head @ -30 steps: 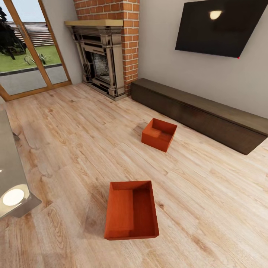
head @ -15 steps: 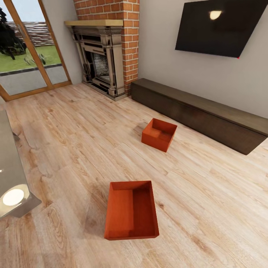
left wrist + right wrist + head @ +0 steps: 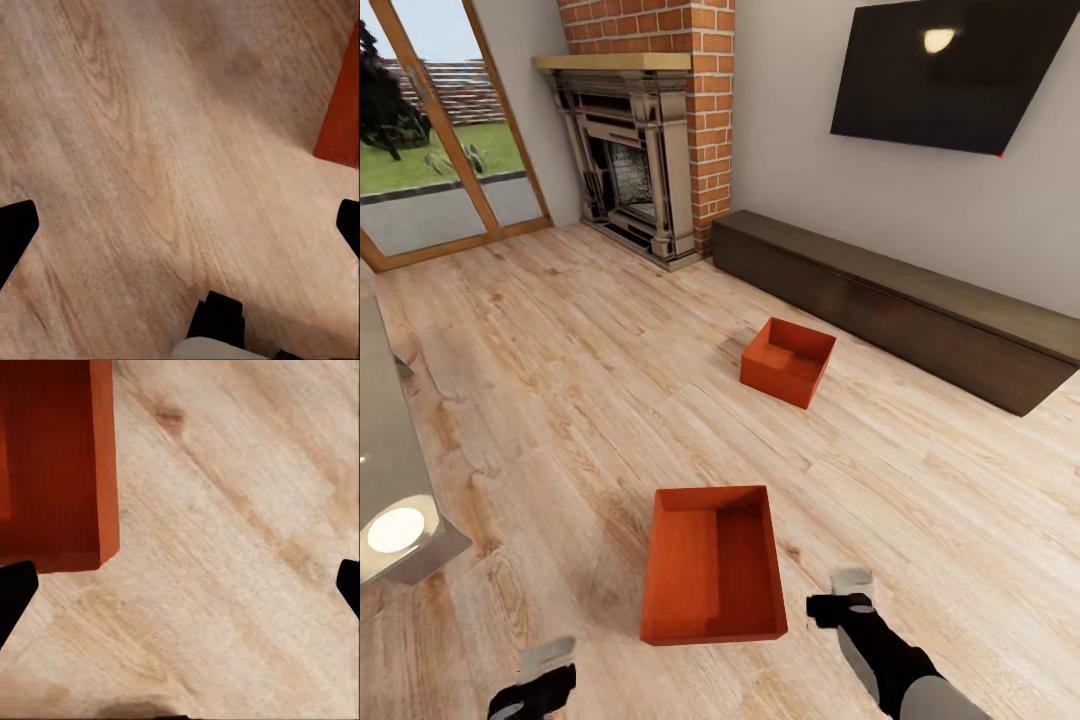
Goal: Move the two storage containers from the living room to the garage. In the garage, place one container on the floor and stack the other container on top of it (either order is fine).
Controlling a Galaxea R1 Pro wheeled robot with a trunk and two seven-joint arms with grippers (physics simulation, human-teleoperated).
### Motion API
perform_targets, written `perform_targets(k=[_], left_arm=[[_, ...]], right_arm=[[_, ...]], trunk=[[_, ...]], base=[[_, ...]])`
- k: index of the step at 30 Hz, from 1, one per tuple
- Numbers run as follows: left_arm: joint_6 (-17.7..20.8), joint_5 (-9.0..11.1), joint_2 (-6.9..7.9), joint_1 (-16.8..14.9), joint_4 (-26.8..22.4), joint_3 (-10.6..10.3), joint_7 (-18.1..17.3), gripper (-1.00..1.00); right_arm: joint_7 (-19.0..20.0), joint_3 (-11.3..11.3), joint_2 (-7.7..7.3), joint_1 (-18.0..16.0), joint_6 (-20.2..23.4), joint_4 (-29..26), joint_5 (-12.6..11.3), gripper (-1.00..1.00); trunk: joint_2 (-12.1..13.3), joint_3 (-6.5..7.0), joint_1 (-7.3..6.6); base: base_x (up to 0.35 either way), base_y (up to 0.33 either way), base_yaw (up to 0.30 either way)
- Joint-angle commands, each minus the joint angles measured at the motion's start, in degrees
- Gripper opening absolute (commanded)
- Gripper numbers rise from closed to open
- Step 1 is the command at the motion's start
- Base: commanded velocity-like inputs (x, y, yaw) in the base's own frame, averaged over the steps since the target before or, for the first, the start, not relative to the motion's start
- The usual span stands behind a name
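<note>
Two orange-red boxes sit on the light wood floor (image 3: 560, 380) of the living room. The near box (image 3: 712, 565) lies flat with its open top up, and it looks empty — just smooth walls and a bare bottom. The far box (image 3: 788, 362) sits well apart from it, close to the long dark bench (image 3: 900, 300), and it looks empty too.

The left gripper (image 3: 535, 680) hangs low over the floor, off to the left of the near box. Its fingers are spread wide apart and hold nothing. The right gripper (image 3: 840, 598) hangs just beside the near box's right front corner — also spread wide, with nothing in it.

A brick fireplace (image 3: 645, 150), glass doors (image 3: 440, 150) and a wall TV (image 3: 955, 75) stand at the back.
</note>
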Motion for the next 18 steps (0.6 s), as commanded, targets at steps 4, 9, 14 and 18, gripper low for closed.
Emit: perform_targets(k=[4, 9, 14, 18], left_arm=[[6.5, 0.8, -0.17, -5.2, -2.1, -0.1, 0.6, 1.0], [10.2, 0.8, -0.29, -11.8, -1.9, -0.2, 0.5, 1.0], [11.5, 0.9, -0.61, -21.1, 2.7, -0.3, 0.1, 1.0], [10.5, 0.2, -4.5, -27.6, 14.1, -1.5, -0.6, 1.0]], right_arm=[[-2.5, 0.4, 0.36, -5.7, 1.1, 0.1, -0.7, 1.0], [-3.0, 0.4, 3.09, -10.2, 1.2, 0.6, -2.2, 1.0], [-3.1, 0.4, 4.88, -13.6, 0.8, 3.8, -3.2, 1.0], [-2.8, 0.4, 5.34, -14.2, -2.9, 5.3, -3.3, 1.0]], trunk=[[0.0, -0.06, 0.0], [0.0, -0.06, 0.0], [0.0, -0.06, 0.0], [0.0, -0.06, 0.0]], base=[[0.0, 0.0, 0.0], [0.0, 0.0, 0.0], [0.0, 0.0, 0.0], [0.0, 0.0, 0.0]])
